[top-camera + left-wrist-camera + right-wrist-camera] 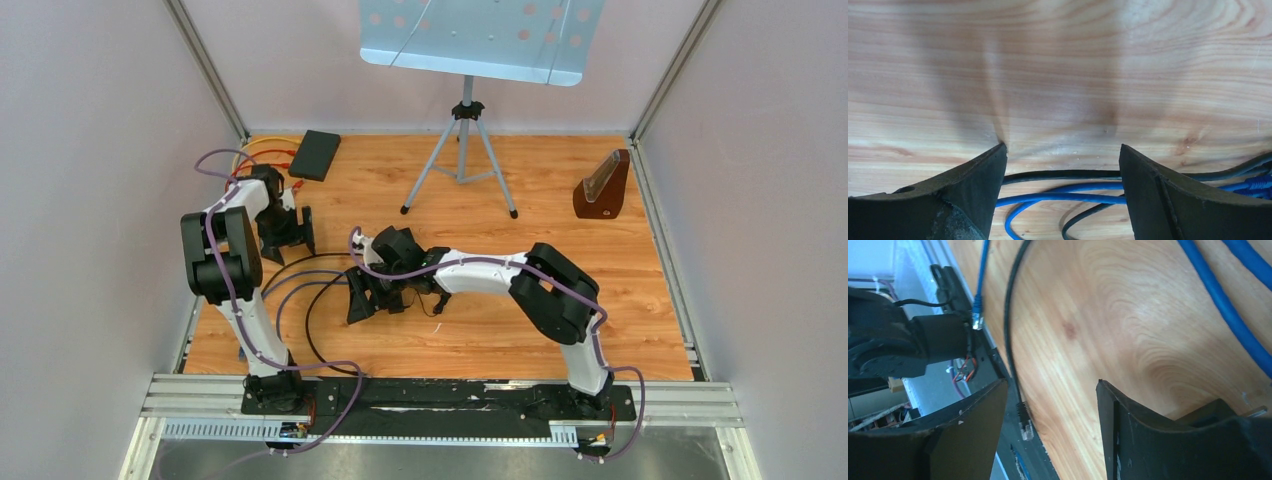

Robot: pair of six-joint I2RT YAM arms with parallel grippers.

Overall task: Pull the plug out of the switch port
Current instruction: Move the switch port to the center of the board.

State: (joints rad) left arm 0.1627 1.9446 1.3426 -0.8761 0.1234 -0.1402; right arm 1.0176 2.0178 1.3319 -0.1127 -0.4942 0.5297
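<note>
Right wrist view: right hand (1052,385) gapes empty, loose black plug (1024,422) beside one finger; left hand (1063,150), also open and empty, should pinch squarely at the switch (315,155), pull straight.

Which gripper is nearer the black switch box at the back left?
Left. The left gripper hangs just in front of the switch box; the right gripper is farther off, near the table's middle.
</note>
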